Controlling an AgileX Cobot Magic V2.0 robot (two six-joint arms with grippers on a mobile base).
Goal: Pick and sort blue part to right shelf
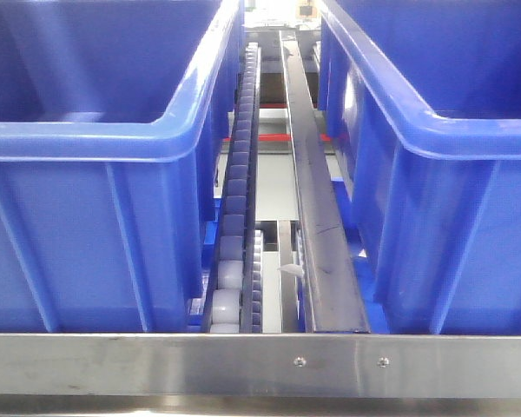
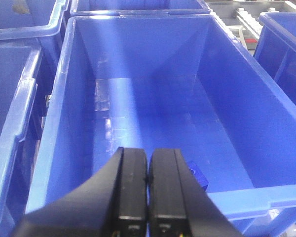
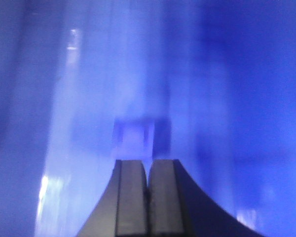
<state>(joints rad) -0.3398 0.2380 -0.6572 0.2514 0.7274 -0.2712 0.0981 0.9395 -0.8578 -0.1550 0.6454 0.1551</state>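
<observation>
While the left gripper [image 2: 147, 173] hangs over a deep blue bin [image 2: 54, 148] with its fingers pressed together and holding nothing, a small blue part [image 2: 198, 175] lies on the bin floor by the near wall, just right of the fingertips. Between two such bins on the right shelf [image 1: 260, 365] run pale roller tracks [image 1: 234, 217]. Inside another bin, the right gripper [image 3: 148, 170] is likewise closed, a blurred blue block [image 3: 134, 138] just beyond its tips.

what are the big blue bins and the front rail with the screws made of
Large deep blue bins: likely moulded plastic, glossy, with rounded rims and ribbed walls. Grey front rail: looks like brushed steel or aluminium, dull sheen, two screw heads visible.
</observation>
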